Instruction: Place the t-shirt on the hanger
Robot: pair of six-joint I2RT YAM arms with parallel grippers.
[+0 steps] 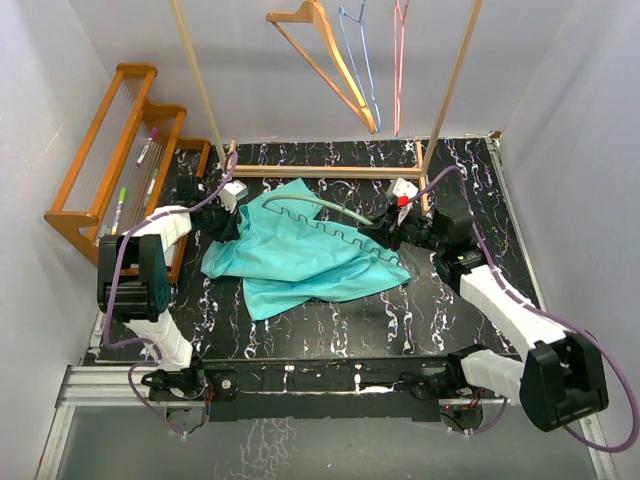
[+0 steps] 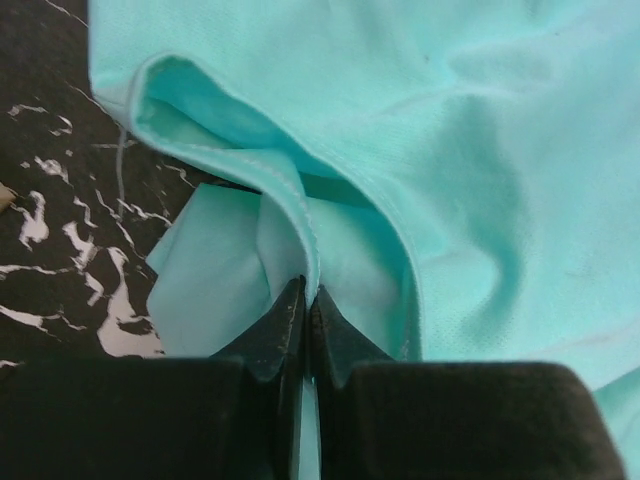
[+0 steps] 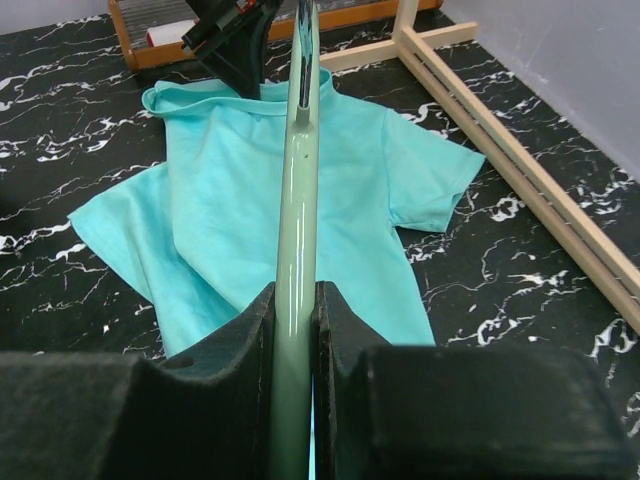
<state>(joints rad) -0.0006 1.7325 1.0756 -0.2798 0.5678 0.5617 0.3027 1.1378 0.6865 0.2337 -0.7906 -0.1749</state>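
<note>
The teal t-shirt point(image 1: 300, 255) lies crumpled on the black marbled table. My left gripper point(image 1: 228, 215) is at the shirt's left edge, and the left wrist view shows that gripper point(image 2: 307, 290) shut on a stitched edge of the t-shirt point(image 2: 480, 150). The pale mint hanger point(image 1: 330, 215) is held in the air above the shirt. My right gripper point(image 1: 385, 232) holds its right end. From the right wrist, the gripper point(image 3: 296, 290) is shut on the hanger point(image 3: 300, 180) bar, which runs out over the t-shirt point(image 3: 230, 170) toward the left gripper point(image 3: 235, 40).
A wooden rail frame point(image 1: 330, 172) stands at the back; an orange wooden hanger point(image 1: 325, 55), a blue wire hanger point(image 1: 360, 60) and a pink wire hanger point(image 1: 399, 60) hang from it. A wooden rack point(image 1: 115, 150) with markers stands at the left.
</note>
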